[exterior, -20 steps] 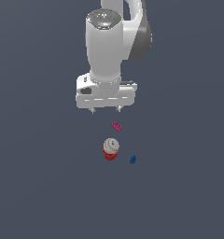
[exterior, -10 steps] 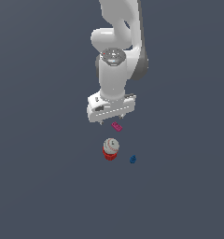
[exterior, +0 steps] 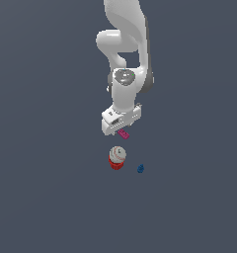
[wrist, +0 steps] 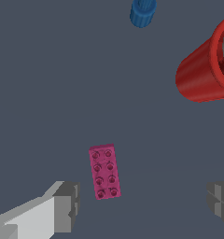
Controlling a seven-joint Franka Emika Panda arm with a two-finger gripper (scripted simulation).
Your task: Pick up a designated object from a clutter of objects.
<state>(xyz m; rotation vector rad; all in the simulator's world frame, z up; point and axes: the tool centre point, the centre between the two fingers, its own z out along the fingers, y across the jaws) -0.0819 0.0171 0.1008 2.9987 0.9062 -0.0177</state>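
The magenta-pink block (wrist: 104,172) lies flat on the grey floor, its studded top up. In the exterior view the block (exterior: 123,133) shows just under the arm's hand. My gripper (wrist: 142,205) is open and empty; one grey fingertip (wrist: 67,207) stands close beside the block, the other is wide apart from it. In the exterior view the gripper (exterior: 118,129) hovers low over the block, fingers mostly hidden by the hand. The red-and-white cupcake-like object (exterior: 117,157) and the tiny dark blue piece (exterior: 140,169) sit nearer the camera.
In the wrist view the cupcake's red cup (wrist: 205,70) and the blue piece (wrist: 143,12) lie beyond the block. The white arm (exterior: 125,54) rises above the scene. The floor is plain dark grey.
The arm has swung down and the hand has lowered toward the magenta block, ending just above it. The three objects have not moved.
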